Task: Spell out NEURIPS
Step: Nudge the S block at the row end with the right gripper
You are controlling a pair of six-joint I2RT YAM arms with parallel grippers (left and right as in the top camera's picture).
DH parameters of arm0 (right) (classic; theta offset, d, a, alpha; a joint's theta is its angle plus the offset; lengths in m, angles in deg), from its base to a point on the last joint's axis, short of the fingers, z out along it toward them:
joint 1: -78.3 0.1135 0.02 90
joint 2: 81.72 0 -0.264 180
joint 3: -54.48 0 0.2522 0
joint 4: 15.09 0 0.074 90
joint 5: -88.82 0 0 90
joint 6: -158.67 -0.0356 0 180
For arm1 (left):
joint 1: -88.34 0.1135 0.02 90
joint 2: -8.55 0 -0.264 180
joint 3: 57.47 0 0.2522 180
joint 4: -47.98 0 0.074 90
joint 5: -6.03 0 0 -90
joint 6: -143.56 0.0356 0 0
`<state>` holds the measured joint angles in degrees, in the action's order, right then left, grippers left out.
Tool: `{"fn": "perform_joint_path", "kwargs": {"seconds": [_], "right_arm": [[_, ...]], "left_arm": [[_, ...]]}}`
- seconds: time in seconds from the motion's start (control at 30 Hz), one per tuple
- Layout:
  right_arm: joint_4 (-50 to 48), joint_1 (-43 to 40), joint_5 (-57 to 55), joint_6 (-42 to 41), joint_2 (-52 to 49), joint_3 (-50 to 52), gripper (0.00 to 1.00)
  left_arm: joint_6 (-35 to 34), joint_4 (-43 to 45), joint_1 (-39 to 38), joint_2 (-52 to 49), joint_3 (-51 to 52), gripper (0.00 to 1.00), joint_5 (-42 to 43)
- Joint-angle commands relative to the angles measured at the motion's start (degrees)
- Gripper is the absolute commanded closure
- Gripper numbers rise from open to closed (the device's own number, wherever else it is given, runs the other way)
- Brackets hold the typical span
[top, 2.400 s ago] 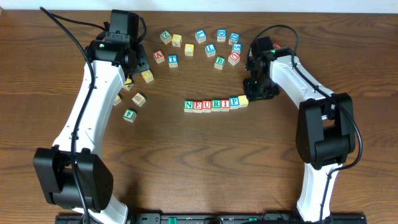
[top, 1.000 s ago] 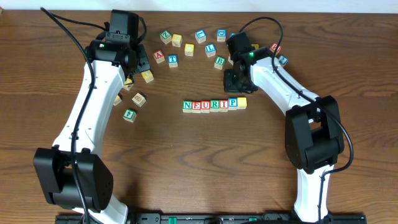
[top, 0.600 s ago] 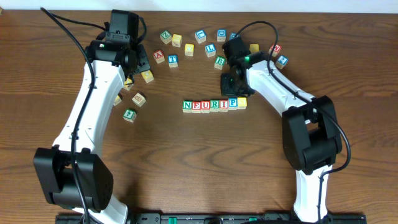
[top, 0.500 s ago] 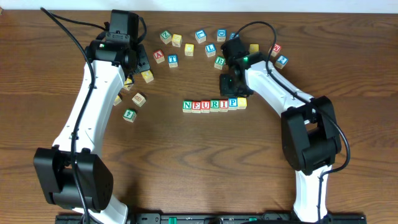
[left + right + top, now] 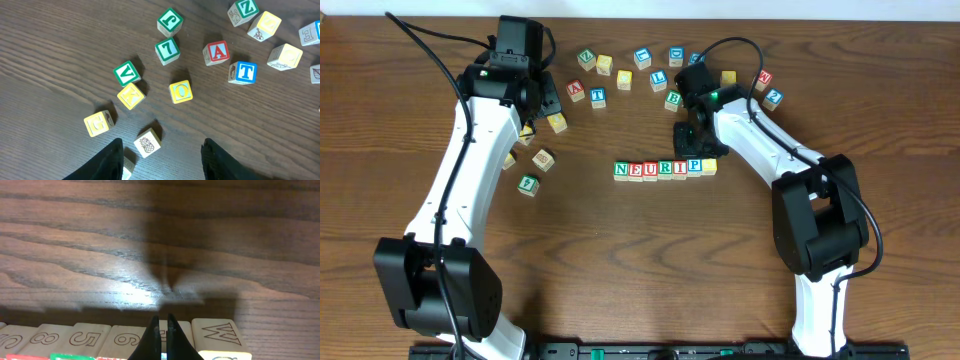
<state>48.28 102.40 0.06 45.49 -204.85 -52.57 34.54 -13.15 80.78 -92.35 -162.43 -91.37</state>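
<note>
Wooden table. At its middle the NEURIPS row, cubes touching in one line, plain yellowish face at the right end. Left gripper part open, empty, above loose cubes. Right gripper closed, holding nothing, just behind the row's right end.

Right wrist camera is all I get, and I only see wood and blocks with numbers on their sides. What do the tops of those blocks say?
Observer: From overhead, the row reads N, E, U, R, I, P on top.
Operator: Where's the S?
Observer: The last cube in line is a plain yellowish cube, and no S shows on its top.
Operator: What's the other arm doing?
Observer: The left end effector is open above the loose cubes, well away from the row and holding nothing.
</note>
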Motion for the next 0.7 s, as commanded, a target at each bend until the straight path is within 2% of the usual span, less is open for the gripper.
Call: {"fn": "perform_joint_path", "kwargs": {"seconds": [0.0, 0.67], "right_arm": [[0.31, 0.33, -0.66, 0.5, 0.33, 0.33, 0.99], [1.81, 0.44, -0.63, 0.48, 0.33, 0.33, 0.99]], "left_arm": [[0.96, -0.11, 0.09, 0.04, 0.9, 0.5, 0.33], [0.96, -0.11, 0.09, 0.04, 0.9, 0.5, 0.33]]}}
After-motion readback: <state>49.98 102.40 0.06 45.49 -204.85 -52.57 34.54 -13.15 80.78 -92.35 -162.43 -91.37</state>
